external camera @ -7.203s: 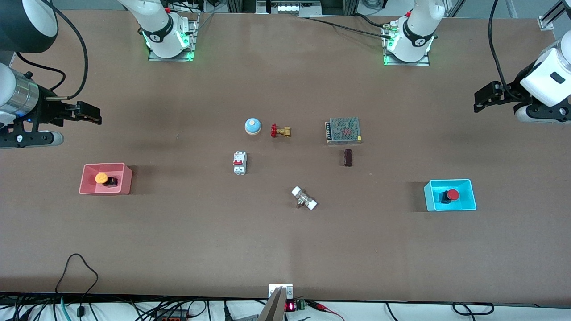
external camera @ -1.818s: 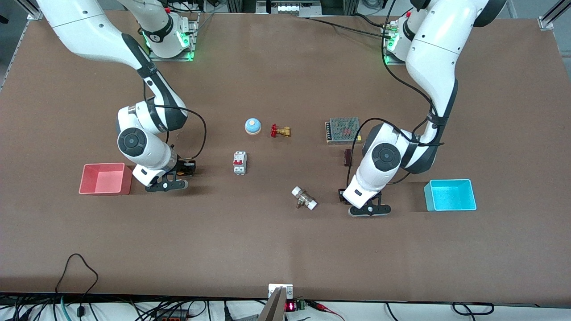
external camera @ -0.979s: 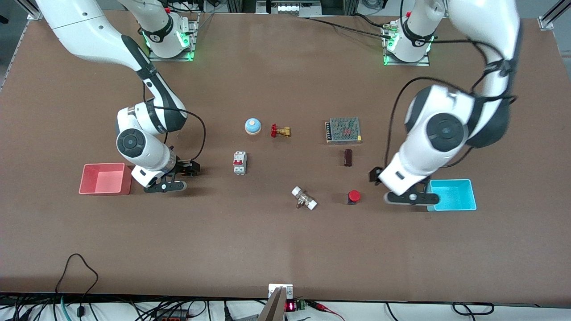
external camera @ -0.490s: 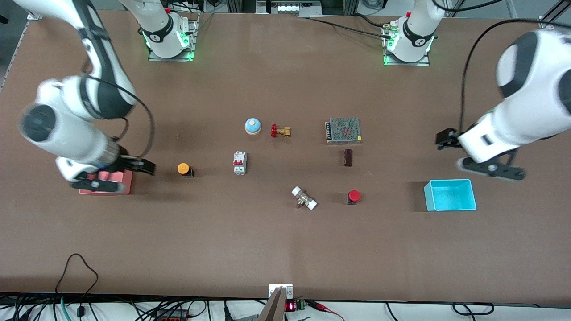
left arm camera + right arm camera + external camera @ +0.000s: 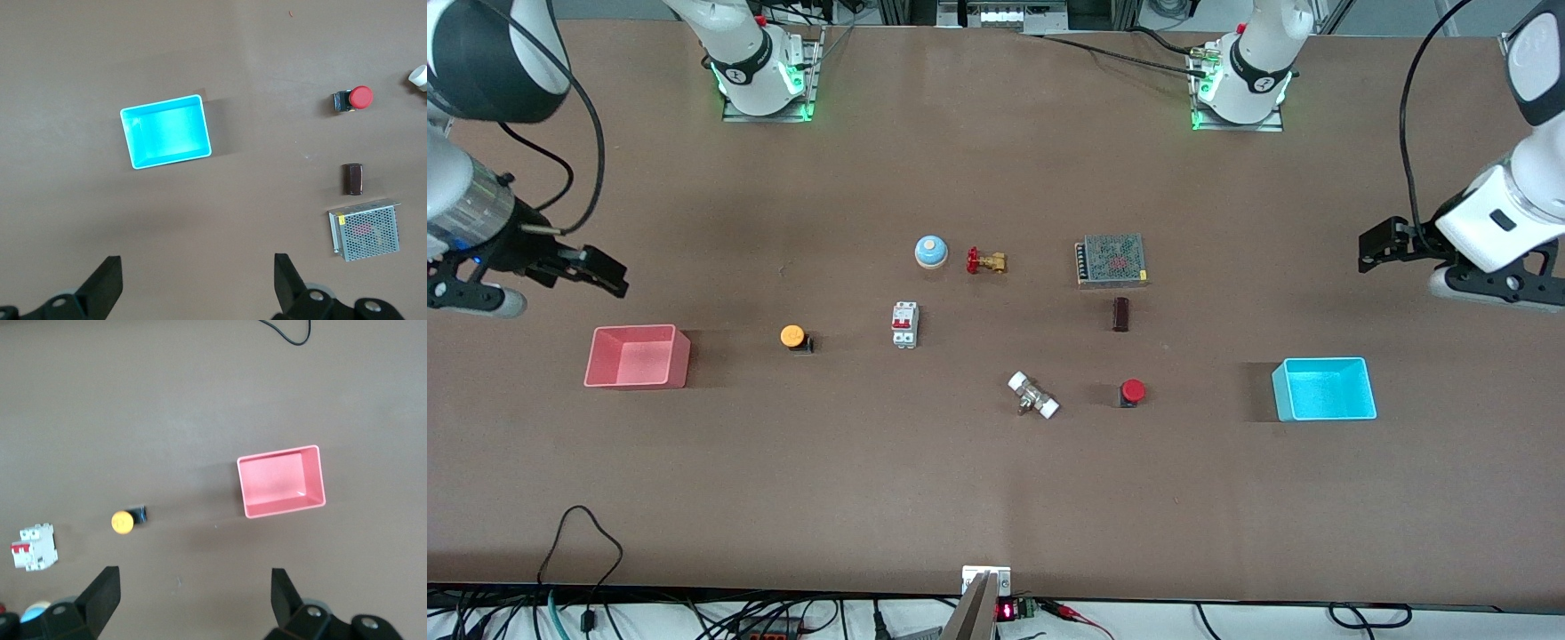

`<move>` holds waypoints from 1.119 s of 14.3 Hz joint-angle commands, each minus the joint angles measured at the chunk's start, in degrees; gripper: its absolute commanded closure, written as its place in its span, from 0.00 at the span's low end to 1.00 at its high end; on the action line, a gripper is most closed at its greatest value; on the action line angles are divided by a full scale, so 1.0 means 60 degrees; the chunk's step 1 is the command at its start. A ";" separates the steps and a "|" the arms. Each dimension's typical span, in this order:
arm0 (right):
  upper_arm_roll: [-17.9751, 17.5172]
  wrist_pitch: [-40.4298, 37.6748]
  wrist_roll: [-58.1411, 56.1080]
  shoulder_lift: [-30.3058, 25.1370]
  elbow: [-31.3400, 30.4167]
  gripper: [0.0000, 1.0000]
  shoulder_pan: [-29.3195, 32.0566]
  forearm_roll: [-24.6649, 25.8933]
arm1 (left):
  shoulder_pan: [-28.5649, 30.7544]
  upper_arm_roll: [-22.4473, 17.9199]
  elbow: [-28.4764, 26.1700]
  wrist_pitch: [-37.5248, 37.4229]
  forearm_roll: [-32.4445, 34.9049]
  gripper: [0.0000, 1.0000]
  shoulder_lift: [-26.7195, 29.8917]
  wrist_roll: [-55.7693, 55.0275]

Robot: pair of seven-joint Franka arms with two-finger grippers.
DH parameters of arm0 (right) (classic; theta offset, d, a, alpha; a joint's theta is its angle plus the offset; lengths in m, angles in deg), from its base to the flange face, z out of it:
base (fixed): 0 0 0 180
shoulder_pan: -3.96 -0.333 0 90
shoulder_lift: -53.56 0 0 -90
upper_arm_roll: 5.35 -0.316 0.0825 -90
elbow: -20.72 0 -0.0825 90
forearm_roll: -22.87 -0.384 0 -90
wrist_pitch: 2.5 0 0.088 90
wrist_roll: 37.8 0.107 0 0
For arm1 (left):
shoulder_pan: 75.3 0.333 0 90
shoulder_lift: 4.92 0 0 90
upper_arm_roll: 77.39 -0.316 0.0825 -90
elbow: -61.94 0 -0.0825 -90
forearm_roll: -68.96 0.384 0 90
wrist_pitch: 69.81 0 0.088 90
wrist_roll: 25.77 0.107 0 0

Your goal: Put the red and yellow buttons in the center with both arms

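The orange-yellow button sits on the brown tabletop between the pink bin and the breaker. The red button sits on the table between the white-capped fitting and the cyan bin. My right gripper is open and empty, up in the air at the right arm's end, above the pink bin's area. My left gripper is open and empty, up over the left arm's end. The right wrist view shows the yellow button; the left wrist view shows the red button.
A blue dome, a brass valve, a mesh power supply and a dark block lie mid-table. Both bins hold nothing. The cyan bin and the pink bin show in the wrist views.
Both arms have risen and drawn back toward their ends of the table. The two buttons stay where they were set down.
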 commanded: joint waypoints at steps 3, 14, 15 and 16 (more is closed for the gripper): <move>0.0188 -0.0419 -0.0310 -0.0252 -0.0040 0.00 0.0042 -0.0206 | 0.0104 0.0120 -0.0170 -0.0940 -0.0148 0.00 0.0449 -0.0057; 0.0174 -0.0727 -0.0296 -0.0179 0.0048 0.00 0.0028 -0.0206 | 0.0060 0.0120 0.0521 -0.1384 -0.0016 0.00 0.0008 -0.0277; 0.0174 -0.0756 -0.0296 -0.0179 0.0048 0.00 0.0013 -0.0206 | 0.0060 0.0120 0.0521 -0.1385 -0.0016 0.00 0.0008 -0.0277; 0.0174 -0.0873 -0.0281 -0.0179 0.0063 0.00 0.0013 -0.0206 | 0.0074 0.0120 0.0521 -0.1385 -0.0016 0.00 0.0008 -0.0277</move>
